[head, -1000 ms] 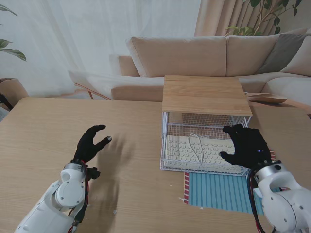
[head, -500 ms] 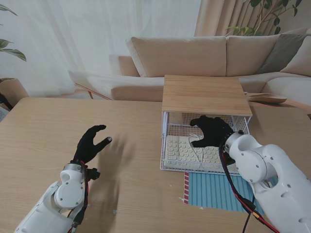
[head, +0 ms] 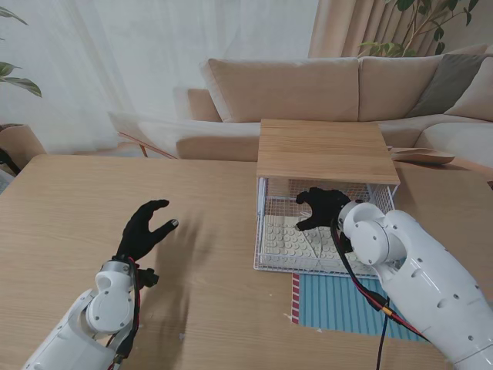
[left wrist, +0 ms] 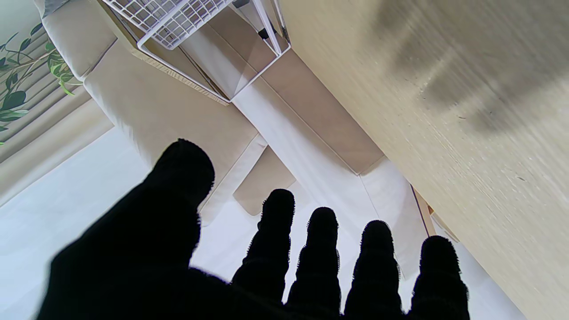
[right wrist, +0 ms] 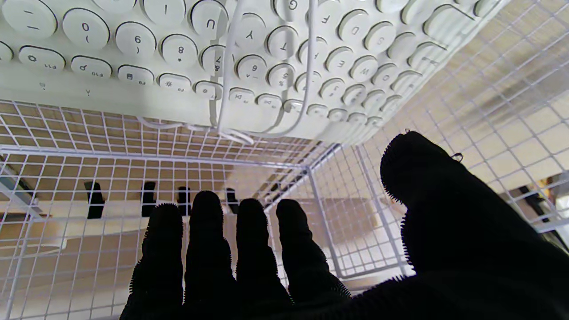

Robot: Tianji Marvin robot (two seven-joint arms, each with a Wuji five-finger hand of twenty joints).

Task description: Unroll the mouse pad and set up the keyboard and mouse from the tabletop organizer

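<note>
A white round-key keyboard (head: 289, 237) (right wrist: 186, 53) lies inside the white wire organizer (head: 260, 231), its white cable (right wrist: 226, 75) looped over the keys. My right hand (head: 320, 206) (right wrist: 275, 262) reaches into the basket just over the keyboard, fingers spread, holding nothing. A blue striped mouse pad (head: 347, 304) lies flat on the table in front of the organizer, partly under my right arm. My left hand (head: 145, 228) (left wrist: 249, 262) hovers open over the bare table to the left. No mouse is visible.
The organizer has a wooden top shelf (head: 327, 149) over the wire basket (right wrist: 311, 178). A beige sofa (head: 323, 89) stands beyond the table's far edge. The wooden table (head: 92, 216) spreads wide on the left.
My right hand moved from the organizer's right front corner leftwards and deeper into the basket, over the keyboard. The left hand stayed still.
</note>
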